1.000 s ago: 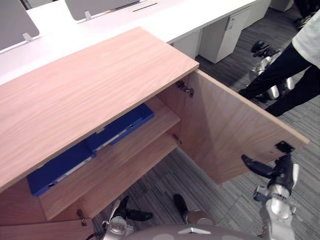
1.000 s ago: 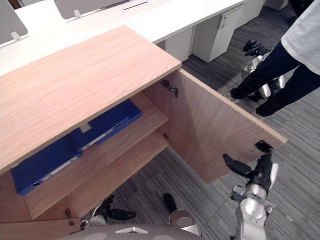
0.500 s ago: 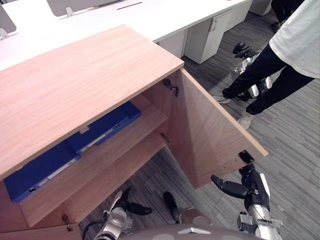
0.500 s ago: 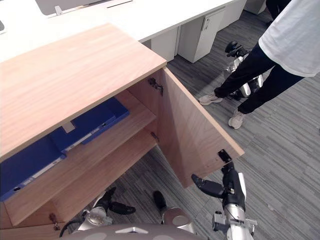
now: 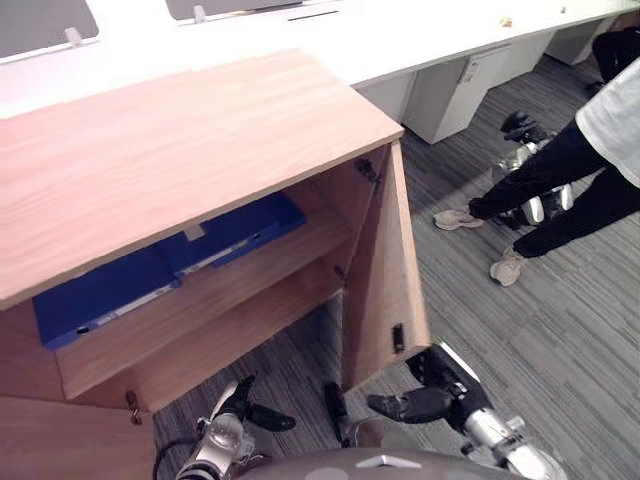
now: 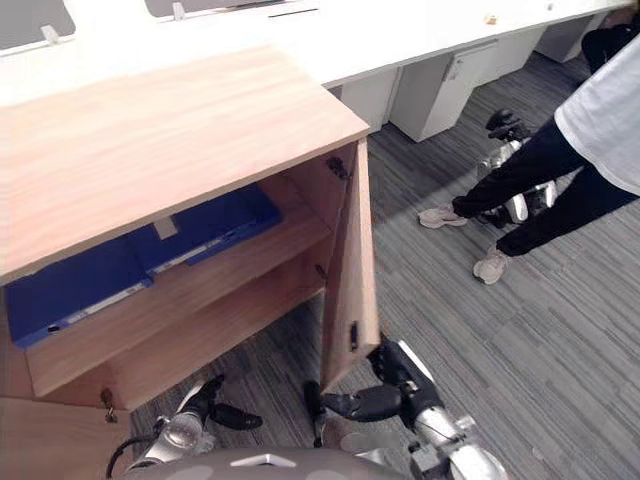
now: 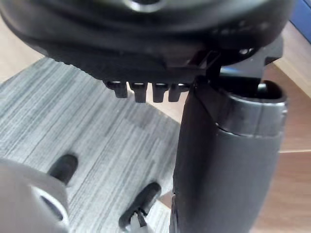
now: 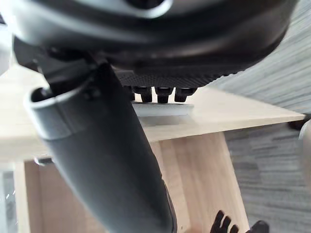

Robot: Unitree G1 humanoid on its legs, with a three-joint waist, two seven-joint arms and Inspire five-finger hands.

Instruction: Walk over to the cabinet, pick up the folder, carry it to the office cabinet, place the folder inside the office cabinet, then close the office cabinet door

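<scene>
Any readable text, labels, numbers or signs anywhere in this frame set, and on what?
None can be read.
On the blue folders, white label strips: too small to read.
Under the office cabinet top's edge, a pale tag: too small to tell.

No legible print on the folder (image 5: 95,296) or office cabinet (image 5: 200,140).

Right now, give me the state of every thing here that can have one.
Cabinet door: ajar, roughly half open.
Blue folders: lying flat on the upper shelf inside.
Right hand: open, fingers at the door's free edge.
Left hand: open, low near the floor, holding nothing.
</scene>
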